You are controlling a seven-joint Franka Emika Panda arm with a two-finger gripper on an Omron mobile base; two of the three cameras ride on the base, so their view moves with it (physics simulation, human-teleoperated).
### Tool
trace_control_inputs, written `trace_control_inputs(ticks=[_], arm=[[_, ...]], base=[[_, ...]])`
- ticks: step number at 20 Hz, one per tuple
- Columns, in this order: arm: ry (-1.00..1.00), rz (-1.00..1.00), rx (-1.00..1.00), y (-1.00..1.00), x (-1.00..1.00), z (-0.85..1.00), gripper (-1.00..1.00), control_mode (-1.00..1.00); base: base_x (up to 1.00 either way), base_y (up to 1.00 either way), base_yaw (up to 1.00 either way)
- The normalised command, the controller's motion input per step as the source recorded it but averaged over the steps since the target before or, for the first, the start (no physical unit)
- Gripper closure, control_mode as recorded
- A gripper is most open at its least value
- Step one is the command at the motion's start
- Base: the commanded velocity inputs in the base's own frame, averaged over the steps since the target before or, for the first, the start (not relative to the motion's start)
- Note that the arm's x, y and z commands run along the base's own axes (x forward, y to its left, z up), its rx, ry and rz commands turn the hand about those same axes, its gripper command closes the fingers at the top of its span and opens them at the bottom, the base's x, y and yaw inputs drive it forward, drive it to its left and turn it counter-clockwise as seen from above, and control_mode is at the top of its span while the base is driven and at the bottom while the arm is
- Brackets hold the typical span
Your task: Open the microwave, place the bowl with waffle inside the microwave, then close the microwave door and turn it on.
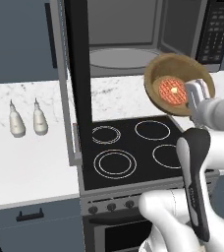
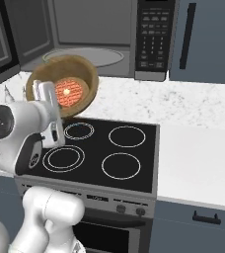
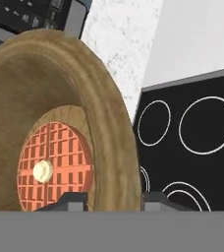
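The jaws are pinching the rim of the small round brown wooden bowl with waffle, hanging tilted above the black stovetop — light and rigid, though the waffle could slide; the rim is gripping well.

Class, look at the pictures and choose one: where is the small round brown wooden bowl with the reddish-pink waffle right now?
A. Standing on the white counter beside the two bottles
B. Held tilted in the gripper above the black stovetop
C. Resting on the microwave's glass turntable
B: the brown wooden bowl with the waffle hangs tilted on the gripper, rim clamped, over the black stovetop, before the open microwave.
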Motion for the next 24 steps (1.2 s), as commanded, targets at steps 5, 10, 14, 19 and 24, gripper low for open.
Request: trace_control_inputs(ticks=[5, 10, 14, 19, 24], arm=[[-0.10, 0.03, 0.11, 0.00, 0.46, 0.53, 1.00, -1.00], [0.00, 0.01, 0.01, 0.00, 0.60, 0.63, 1.00, -1.00], [0.00, 0.00, 0.00, 0.02, 0.60, 0.38, 1.00, -1.00], [0.00, 0.00, 0.00, 0.04, 0.70, 0.28, 1.00, -1.00], [0.00, 0.05, 0.00, 0.08, 0.86, 0.12, 1.00, -1.00]], base=[[0.00, 0.00, 0.00], [0.00, 0.00, 0.00], [0.00, 0.00, 0.00], [0.00, 0.00, 0.00], [0.00, 0.00, 0.00]])
